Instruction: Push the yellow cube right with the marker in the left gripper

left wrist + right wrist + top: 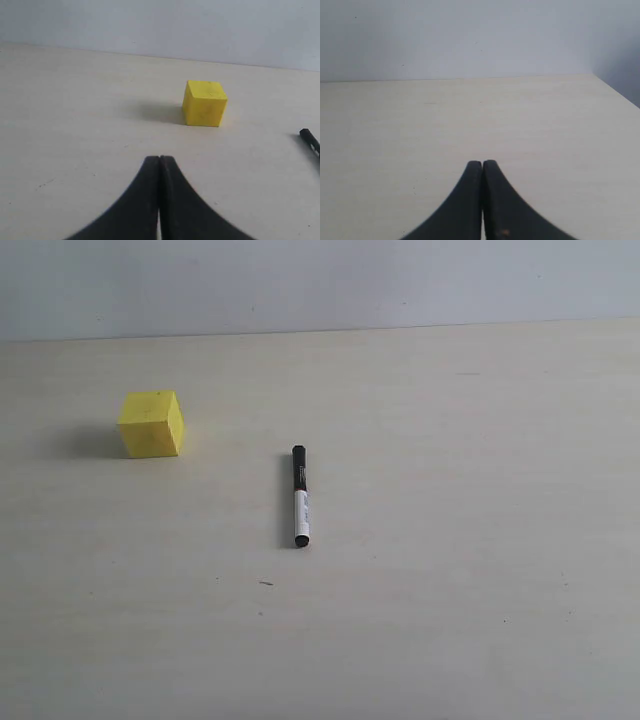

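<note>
The yellow cube [151,423] rests on the table at the left; the left wrist view has the yellow cube [204,103] ahead of my left gripper [159,158]. That gripper is shut with nothing between its black tips. The marker [299,496] lies flat near the table's middle, to the right of the cube, black cap pointing away. Only the marker's cap end [311,141] shows at the edge of the left wrist view. My right gripper [482,163] is shut and empty over bare table. Neither arm appears in the exterior view.
The pale wooden table [450,590] runs back to a plain grey-white wall [320,280]. The right wrist view shows the table's far right corner [594,76]. A small dark speck [265,583] marks the tabletop in front of the marker.
</note>
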You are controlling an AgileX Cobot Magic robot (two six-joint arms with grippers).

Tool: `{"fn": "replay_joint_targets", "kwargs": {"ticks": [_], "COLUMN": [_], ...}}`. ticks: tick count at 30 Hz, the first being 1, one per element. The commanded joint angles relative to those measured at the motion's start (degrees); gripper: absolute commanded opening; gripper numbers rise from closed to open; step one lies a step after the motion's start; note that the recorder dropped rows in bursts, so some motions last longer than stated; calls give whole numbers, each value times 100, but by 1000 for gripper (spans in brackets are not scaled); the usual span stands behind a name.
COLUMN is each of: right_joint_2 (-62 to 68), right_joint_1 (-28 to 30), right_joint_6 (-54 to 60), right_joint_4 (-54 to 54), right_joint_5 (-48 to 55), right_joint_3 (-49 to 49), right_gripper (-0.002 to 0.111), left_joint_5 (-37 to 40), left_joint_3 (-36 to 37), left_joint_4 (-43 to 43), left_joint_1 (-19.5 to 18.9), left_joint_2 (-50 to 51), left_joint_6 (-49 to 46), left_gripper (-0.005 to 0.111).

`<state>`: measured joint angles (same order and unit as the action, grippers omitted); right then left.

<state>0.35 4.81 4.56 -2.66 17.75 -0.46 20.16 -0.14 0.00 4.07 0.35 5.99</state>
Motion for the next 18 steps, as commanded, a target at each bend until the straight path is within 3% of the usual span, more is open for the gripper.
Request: {"fn": "replay_joint_targets", "kwargs": {"ticks": [1, 3, 6, 10, 18], "right_joint_2": [-35, -35, -35, -35, -35], "right_joint_1": [35, 35, 35, 35, 35], "right_joint_6": [-9, -9, -9, -9, -9], "right_joint_4": [-23, -23, -23, -23, -23], "right_joint_5": [-30, -30, -30, -30, -30], "right_joint_3": [18, 18, 18, 18, 18], "right_gripper": [0, 0, 0, 0, 0], "left_joint_5": [-167, -515, -1716, -3082, -4203], "left_joint_3": [14, 14, 14, 14, 14], "left_joint_4": [392, 429, 266, 202, 202], "left_joint_1": [-16, -16, -16, -16, -16], "left_joint_2": [-35, -35, -35, -35, -35], "left_joint_6": [-259, -269, 75, 1461, 1849], "left_gripper": [0, 0, 0, 0, 0]}}
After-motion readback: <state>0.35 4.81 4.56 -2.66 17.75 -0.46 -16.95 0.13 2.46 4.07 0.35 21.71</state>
